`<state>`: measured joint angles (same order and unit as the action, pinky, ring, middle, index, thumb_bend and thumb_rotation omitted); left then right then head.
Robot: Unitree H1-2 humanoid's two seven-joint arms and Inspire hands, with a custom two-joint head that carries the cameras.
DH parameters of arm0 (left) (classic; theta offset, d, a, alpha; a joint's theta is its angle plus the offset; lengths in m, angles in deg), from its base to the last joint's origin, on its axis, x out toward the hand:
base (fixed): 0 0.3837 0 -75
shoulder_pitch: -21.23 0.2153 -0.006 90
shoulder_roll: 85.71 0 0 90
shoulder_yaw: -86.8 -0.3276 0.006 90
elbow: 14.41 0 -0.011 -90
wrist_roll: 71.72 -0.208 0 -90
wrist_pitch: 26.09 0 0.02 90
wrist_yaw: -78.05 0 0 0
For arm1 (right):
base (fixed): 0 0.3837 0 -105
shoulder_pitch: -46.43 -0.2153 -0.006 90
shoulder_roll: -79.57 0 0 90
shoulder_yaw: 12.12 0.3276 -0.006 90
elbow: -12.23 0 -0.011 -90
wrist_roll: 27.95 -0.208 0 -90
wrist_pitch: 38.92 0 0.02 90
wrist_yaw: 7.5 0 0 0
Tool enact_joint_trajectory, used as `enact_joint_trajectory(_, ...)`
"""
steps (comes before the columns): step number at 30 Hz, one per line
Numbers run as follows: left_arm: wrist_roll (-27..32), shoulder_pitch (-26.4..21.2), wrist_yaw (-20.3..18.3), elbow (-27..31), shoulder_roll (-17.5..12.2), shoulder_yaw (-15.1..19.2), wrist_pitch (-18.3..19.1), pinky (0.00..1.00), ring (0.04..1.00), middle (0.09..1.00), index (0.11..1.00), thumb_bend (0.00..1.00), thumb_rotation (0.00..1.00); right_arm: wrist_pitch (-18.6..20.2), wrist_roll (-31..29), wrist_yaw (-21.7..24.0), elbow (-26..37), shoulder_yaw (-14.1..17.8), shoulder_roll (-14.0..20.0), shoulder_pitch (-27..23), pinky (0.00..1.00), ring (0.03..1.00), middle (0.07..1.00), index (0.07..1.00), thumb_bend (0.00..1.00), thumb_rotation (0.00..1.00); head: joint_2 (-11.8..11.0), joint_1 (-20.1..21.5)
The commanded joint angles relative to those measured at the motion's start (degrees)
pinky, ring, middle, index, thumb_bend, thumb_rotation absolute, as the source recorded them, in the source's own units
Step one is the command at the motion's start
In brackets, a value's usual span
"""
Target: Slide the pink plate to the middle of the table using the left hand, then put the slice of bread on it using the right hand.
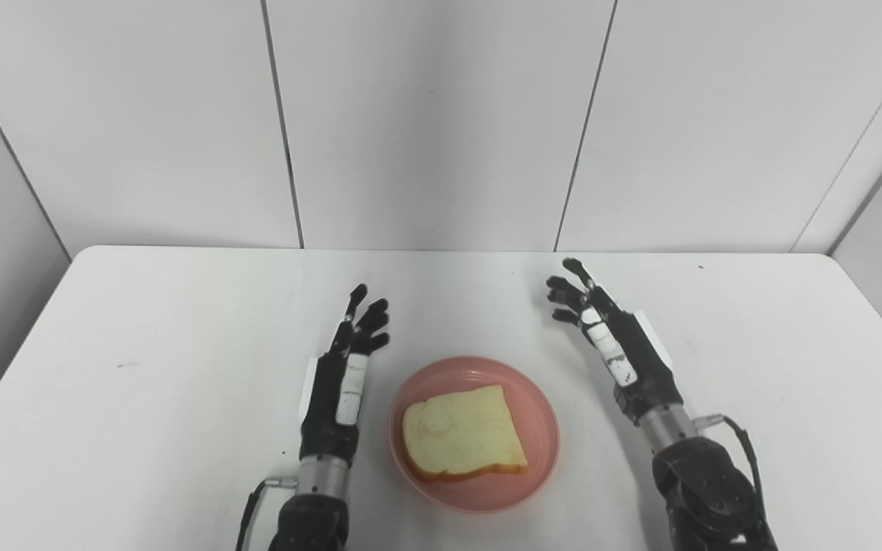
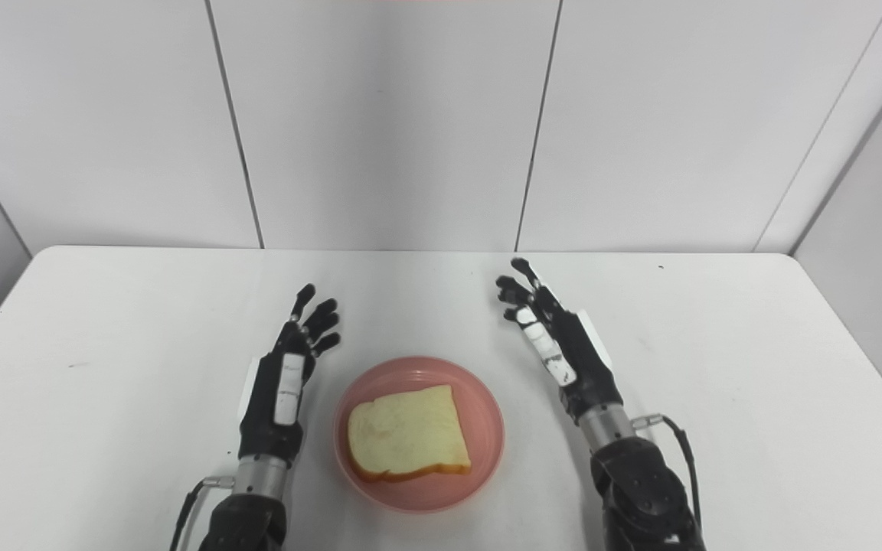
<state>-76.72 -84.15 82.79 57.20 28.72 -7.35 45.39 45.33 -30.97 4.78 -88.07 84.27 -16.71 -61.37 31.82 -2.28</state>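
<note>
A pink plate (image 1: 540, 405) sits on the white table near its front middle. A slice of bread (image 1: 460, 442) with a tan crust lies flat on the plate. My left hand (image 1: 341, 375) is open just left of the plate, fingers apart and pointing away from me, holding nothing. My right hand (image 1: 617, 344) is open to the right of the plate, a little farther back, fingers spread, holding nothing. Neither hand touches the plate or the bread. The same scene shows in the right eye view, with the plate (image 2: 487, 413) and bread (image 2: 406, 442) between the hands.
The white table (image 1: 181, 344) ends at grey wall panels along the back and at both sides. Small dark specks mark its surface at the far right and the left.
</note>
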Motion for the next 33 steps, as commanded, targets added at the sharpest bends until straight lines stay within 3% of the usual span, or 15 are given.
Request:
enact_joint_trajectory(1, -0.21, 1.79, 0.02, 3.34, -0.64, 0.18, 0.31, 0.91, 0.931, 0.928, 0.931, 0.87, 1.0, -1.07, -2.65, -1.02, 0.33, 1.21, 0.04, 0.29, 0.84, 0.844, 0.852, 0.907, 0.99, 0.99, 0.03, -0.09)
enact_joint_trajectory(7, 1.64, 5.61, -1.4, 11.72, -1.38, 0.05, 6.4, 0.99, 0.95, 0.938, 0.929, 0.91, 1.0, -3.11, -3.67, -2.74, -0.78, 1.62, -0.86, 2.93, 0.84, 0.834, 0.857, 0.895, 0.96, 0.97, 1.16, -3.24)
enact_joint_trajectory(15, 2.75, 7.54, -1.17, 15.24, -1.66, 0.85, 11.95, 1.0, 0.96, 0.945, 0.93, 0.91, 1.0, -3.03, -7.82, -3.78, 0.16, 2.18, -3.6, 5.06, 0.84, 0.843, 0.869, 0.879, 0.94, 0.89, 3.53, -3.52)
enact_joint_trajectory(25, 3.92, 7.35, -2.19, 15.85, -3.57, 1.73, 14.24, 0.98, 0.945, 0.929, 0.94, 0.9, 1.0, -2.0, -9.38, -7.52, 2.05, 2.28, -8.25, 7.08, 0.89, 0.885, 0.91, 0.905, 0.86, 0.9, 4.49, -1.34)
enact_joint_trajectory(33, 4.0, 7.36, -2.2, 16.27, -3.7, 1.72, 14.44, 0.96, 0.93, 0.921, 0.938, 0.88, 1.0, -0.93, -9.48, -8.44, 2.86, 1.71, -8.87, 7.47, 0.88, 0.878, 0.905, 0.899, 0.88, 0.89, 5.02, -0.35)
